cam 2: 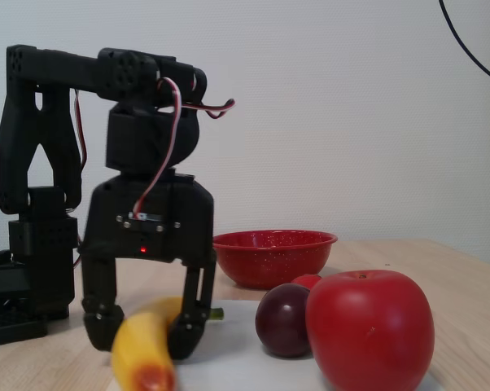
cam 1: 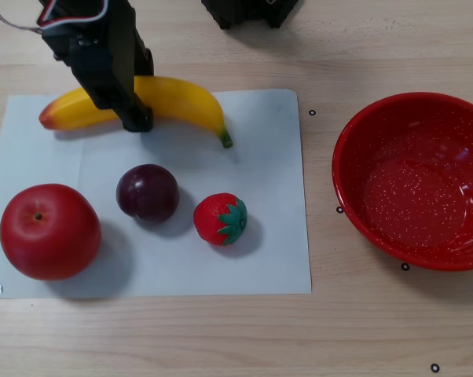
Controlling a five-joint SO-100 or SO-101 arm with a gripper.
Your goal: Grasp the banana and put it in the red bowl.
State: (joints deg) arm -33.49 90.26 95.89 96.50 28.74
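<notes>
Light wood table (cam 1: 378,330), white wall behind | white paper sheet (cam 1: 260,259) at left: apple (cam 1: 49,231), plum (cam 1: 147,192), strawberry (cam 1: 220,219) | banana (cam 1: 177,98) on sheet's far edge | gripper (cam 2: 143,338) fingers astride banana, spread, contact unclear | red bowl (cam 1: 354,196) off sheet at right

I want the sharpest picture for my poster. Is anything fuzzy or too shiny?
In the fixed view, the banana's near tip and the apple look blurred, being close to the lens. In the other view everything is sharp; the red bowl shows glare, and the fruits cast soft shadows.
</notes>
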